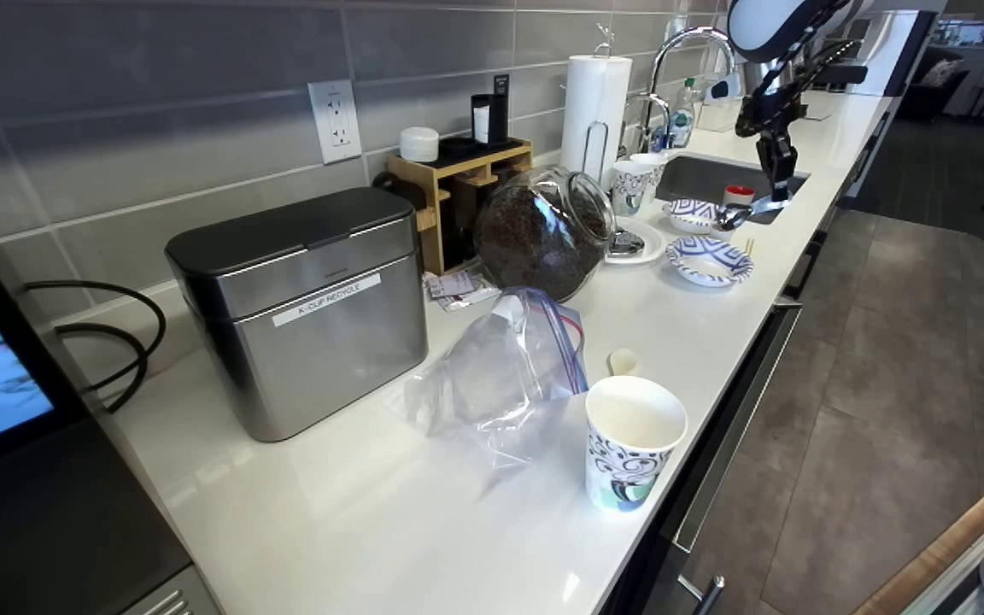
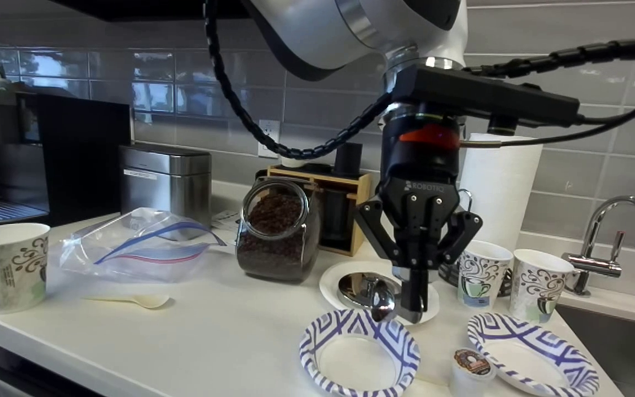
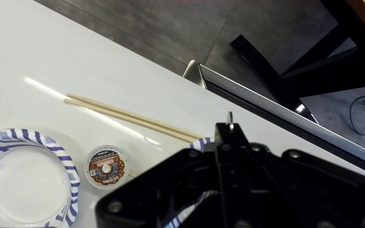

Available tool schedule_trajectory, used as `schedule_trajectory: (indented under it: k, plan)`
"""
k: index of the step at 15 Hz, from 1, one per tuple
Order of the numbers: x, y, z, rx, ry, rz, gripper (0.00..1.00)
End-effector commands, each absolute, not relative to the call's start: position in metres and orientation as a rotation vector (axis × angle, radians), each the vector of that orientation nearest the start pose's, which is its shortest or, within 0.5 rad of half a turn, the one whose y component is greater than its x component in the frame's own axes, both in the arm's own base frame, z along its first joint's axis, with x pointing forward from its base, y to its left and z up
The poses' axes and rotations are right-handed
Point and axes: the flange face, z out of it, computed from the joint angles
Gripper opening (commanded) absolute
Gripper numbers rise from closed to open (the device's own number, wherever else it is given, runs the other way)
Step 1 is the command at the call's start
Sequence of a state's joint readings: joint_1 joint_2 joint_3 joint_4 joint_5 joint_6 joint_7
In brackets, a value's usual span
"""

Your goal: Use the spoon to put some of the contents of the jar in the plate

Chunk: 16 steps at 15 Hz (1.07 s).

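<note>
A glass jar [image 1: 535, 235] of dark brown grounds leans with its open mouth facing sideways; it also shows in an exterior view [image 2: 276, 253]. My gripper [image 2: 414, 300] is shut on a metal spoon [image 2: 382, 300], whose bowl sticks out to one side of the fingertips. The spoon also shows in an exterior view [image 1: 733, 215], and its handle end in the wrist view [image 3: 230, 117]. I cannot tell whether the spoon carries anything. It is above a blue-patterned plate [image 2: 357, 361], mostly hidden by the gripper in the wrist view. A second patterned plate [image 3: 28, 185] lies nearer the sink.
A white plate [image 2: 329, 289] holds the metal lid [image 2: 353, 289]. A capsule [image 3: 106, 167] and chopsticks [image 3: 131, 117] lie near the patterned plates. A plastic bag [image 2: 141, 248], pale spoon [image 2: 149, 300], paper cups [image 2: 483, 275], bin [image 1: 330, 333] and paper towel roll [image 1: 594, 111] stand around.
</note>
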<state>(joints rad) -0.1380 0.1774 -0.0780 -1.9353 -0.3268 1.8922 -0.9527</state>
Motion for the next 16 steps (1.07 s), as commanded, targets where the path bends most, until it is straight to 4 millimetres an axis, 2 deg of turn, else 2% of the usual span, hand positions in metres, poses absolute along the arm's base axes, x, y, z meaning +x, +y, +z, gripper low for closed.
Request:
schedule_trajectory:
  k: [1, 8, 16]
  plan:
    - [0.533, -0.13, 0.38, -3.03, -1.362, 0.552, 0.01]
    - [0.522, -0.119, 0.375, -3.17, -1.324, 0.515, 0.01]
    - [0.518, -0.115, 0.376, -3.232, -1.304, 0.482, 0.01]
